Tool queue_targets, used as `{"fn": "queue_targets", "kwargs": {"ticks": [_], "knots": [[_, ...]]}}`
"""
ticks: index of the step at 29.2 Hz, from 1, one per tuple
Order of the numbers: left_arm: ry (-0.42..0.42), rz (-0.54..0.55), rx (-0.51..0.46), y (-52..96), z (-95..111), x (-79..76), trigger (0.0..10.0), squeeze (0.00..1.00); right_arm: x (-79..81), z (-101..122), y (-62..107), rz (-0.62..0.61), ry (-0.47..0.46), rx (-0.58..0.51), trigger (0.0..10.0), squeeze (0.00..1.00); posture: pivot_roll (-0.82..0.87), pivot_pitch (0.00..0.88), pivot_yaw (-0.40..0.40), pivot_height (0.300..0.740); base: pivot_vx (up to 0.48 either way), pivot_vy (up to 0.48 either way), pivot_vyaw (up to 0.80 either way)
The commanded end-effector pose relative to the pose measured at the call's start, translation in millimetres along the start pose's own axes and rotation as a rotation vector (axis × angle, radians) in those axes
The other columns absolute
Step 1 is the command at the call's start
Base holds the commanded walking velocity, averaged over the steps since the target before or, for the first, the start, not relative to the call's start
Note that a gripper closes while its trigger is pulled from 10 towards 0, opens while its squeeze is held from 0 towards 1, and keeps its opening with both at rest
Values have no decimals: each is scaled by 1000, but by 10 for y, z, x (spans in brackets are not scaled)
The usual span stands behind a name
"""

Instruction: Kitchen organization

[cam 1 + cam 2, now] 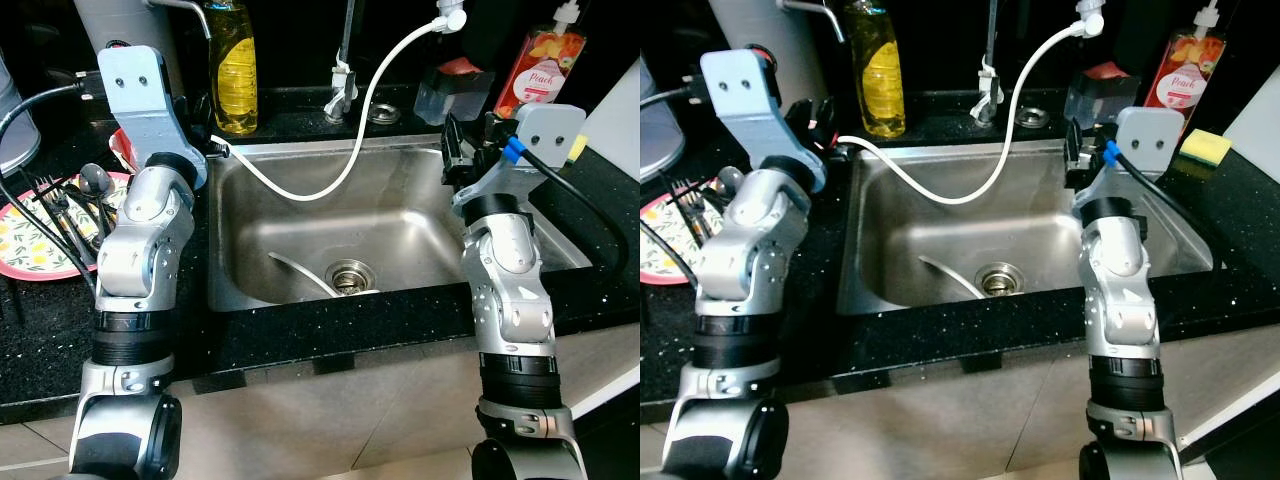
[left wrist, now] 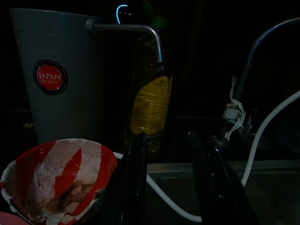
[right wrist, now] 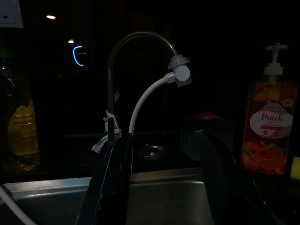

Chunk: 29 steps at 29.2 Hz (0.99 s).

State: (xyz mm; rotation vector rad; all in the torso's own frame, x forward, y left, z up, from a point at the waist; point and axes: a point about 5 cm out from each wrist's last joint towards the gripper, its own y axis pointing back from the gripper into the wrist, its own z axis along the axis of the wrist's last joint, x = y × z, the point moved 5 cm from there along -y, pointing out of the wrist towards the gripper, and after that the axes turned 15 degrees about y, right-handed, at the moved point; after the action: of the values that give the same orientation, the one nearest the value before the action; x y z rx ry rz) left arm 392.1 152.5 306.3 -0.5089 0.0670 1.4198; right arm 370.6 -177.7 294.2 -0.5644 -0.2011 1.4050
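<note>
Both grippers, left (image 2: 171, 187) and right (image 3: 164, 183), were spread wide, empty. White hose (image 1: 330, 180) crossed sink (image 1: 400, 240); oil bottle (image 1: 235, 70) stood behind the left.

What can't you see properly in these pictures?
- Faucet: in the eye views the top edge cuts off its arch.
- Grey canister: cut off by the top edge in the eye views; its contents can't be seen.
- Flowered plate: the left arm and the picture edge hide part of it.
- Peach bottle: small label print too dark to read in the right wrist view.
- Left tool: fingers apart, near parts cut off by the bottom edge.
</note>
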Motion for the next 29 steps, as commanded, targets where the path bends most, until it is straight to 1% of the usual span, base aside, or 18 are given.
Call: {"fn": "queue_targets", "kwargs": {"ticks": [1, 9, 11, 15, 18, 25, 29], "knots": [[-9, 0, 0, 20, -20, 11, 10000, 0, 10, -11, -6, 4, -3, 6, 10000, 0, 100, 0, -21, 740, 0, 0, 0], [-9, -7, 9, 17, -54, 1, 10000, 0, 20, -15, -3, 9, -2, 5, 10000, 0, 97, 0, -19, 740, 0, 0, 0], [-16, -19, 5, -9, -26, -21, 10000, 0, 13, 9, -24, 12, 2, -4, 10000, 0, 96, 0, -14, 740, 0, 0, 0], [-14, -14, -9, -29, 17, -1, 10000, 0, -23, 17, -28, -5, 4, -7, 10000, 0, 94, 0, -11, 740, 0, 0, 0], [-16, -25, 0, -10, -21, -38, 10000, 0, 10, -4, 7, 1, 0, -1, 10000, 0, 95, 0, -6, 740, 0, 0, 0], [-16, -17, 1, -6, -27, -12, 10000, 0, 15, -18, 12, 2, -2, 5, 10000, 0, 98, 0, -9, 740, 0, 0, 0], [-26, -17, 14, 30, -94, -17, 10000, 0, 24, -27, 17, 8, -1, 8, 10000, 0, 99, 0, -9, 740, 0, 0, 0]]}}
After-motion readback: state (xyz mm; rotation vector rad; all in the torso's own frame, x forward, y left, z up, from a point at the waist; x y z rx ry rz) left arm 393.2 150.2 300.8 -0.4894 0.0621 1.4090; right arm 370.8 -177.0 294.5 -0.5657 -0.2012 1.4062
